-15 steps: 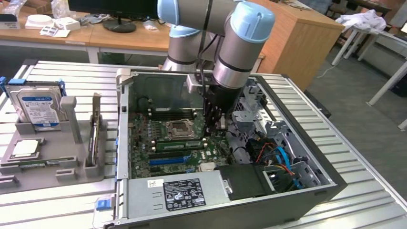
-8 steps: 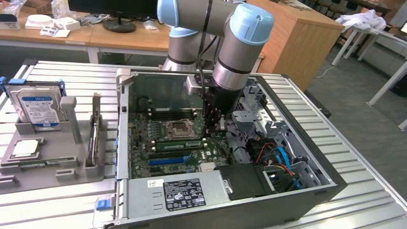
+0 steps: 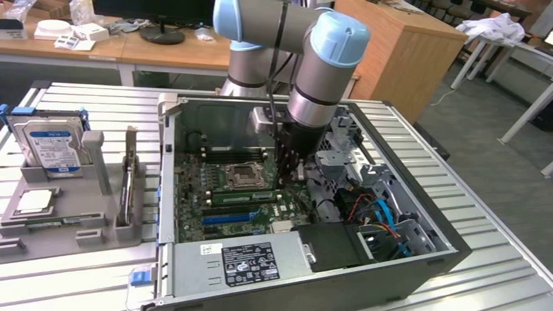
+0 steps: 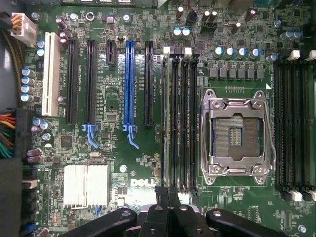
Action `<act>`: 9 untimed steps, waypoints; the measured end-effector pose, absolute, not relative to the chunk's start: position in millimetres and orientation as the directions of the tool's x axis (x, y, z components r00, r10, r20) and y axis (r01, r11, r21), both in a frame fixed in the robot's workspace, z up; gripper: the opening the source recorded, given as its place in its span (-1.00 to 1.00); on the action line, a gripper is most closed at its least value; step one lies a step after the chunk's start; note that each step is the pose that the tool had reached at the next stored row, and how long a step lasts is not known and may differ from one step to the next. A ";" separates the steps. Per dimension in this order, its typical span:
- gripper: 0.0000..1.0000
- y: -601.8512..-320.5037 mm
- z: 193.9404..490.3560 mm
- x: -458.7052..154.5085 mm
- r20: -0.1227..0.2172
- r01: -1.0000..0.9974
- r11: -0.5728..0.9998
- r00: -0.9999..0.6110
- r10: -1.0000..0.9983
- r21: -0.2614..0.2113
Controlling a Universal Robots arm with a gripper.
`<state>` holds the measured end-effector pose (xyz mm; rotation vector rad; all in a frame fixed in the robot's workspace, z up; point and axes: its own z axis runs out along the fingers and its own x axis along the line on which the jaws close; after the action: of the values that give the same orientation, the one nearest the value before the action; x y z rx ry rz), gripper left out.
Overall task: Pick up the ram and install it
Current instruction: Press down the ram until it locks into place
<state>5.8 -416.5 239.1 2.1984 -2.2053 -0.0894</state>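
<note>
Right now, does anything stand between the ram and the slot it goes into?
Nothing visible does. The ram appears already seated at the edge of the black memory slots beside the processor socket, with the shut gripper over one end.

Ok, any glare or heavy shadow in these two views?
Exterior view: even room light, with the case interior dimmer beneath the arm. Wrist view: the heatsink glares near white, the socket frame gleams, and the gripper is a dark shape.
</note>
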 end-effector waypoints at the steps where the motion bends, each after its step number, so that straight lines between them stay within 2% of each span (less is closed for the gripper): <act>1: -0.79 -416.5 237.6 5.8 -0.022 -0.998 0.002 -0.004 -1.000 0.059; 9: -0.79 -415.0 235.9 5.9 -0.022 -0.998 0.002 -0.004 -1.000 0.059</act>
<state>5.9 -415.0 235.9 2.1986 -2.2053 -0.0896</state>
